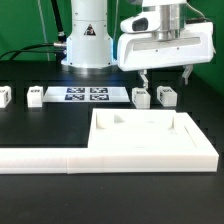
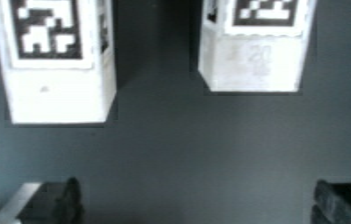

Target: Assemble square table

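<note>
1. Two jaws are standing wide apart with nothing sitting between them. The gripper (image 1: 166, 80) is hanging above the black table (image 1: 40, 125), touching no part.
2. Right below it, a pair of small white legs is lying side by side, close but apart. The first leg (image 1: 141, 97) is sitting toward the exterior view's left and the second leg (image 1: 166, 95) toward its right.
3. The wrist view is looking down on what appears to be that pair: one tagged block (image 2: 60, 60) and the other tagged block (image 2: 255, 45). Each is showing a black-and-white tag, with a dark strip of table running between them. I cannot tell which block is which leg.
4. Dark fingertips (image 2: 47, 200) are showing at the frame edge in the wrist view, one on each side, well short of both blocks.
5. Two more legs are sitting well away from the gripper, toward the exterior view's left. The third leg (image 1: 36, 97) is sitting just beside the marker board's end, and the fourth leg (image 1: 3, 97) is getting cut by the frame edge.
6. The marker board (image 1: 85, 95) is lying flat between the third leg and the first leg, in front of the robot base (image 1: 88, 35).
7. The tabletop (image 1: 140, 135) is lying flat nearer the camera, recessed side up, legs not yet fitted. It is sitting against the long white barrier (image 1: 40, 158) running along the front.
</note>
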Controlling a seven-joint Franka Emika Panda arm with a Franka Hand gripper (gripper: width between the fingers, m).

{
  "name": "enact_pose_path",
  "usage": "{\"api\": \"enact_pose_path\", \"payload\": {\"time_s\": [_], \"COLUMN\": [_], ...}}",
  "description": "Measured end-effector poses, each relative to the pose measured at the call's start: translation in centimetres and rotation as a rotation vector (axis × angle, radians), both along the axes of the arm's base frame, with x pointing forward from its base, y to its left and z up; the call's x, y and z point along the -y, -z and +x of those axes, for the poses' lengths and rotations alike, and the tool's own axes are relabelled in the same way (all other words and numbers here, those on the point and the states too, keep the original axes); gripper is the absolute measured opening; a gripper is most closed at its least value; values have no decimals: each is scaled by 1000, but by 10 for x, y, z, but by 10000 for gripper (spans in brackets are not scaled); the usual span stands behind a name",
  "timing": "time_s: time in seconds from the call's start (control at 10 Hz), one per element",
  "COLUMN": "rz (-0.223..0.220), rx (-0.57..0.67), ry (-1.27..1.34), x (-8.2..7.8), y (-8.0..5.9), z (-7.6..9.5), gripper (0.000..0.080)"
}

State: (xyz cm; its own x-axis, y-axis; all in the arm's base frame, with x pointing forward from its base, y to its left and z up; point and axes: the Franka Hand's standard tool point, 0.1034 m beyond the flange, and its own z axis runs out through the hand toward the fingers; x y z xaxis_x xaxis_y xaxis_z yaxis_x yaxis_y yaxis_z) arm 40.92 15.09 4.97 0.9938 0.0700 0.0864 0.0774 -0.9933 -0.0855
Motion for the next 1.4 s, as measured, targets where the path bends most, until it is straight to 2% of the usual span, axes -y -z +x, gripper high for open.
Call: {"api": "enact_pose_path", "payload": {"time_s": [0.4, 0.9, 1.4], "rz": [-12, -62, -102], "rx": [-58, -393, -735], "ry": [-20, -48, -61], "x": [-3, -9, -8], "y": [3, 1, 3], "z": [-6, -18, -26], "gripper": [648, 648, 648]}}
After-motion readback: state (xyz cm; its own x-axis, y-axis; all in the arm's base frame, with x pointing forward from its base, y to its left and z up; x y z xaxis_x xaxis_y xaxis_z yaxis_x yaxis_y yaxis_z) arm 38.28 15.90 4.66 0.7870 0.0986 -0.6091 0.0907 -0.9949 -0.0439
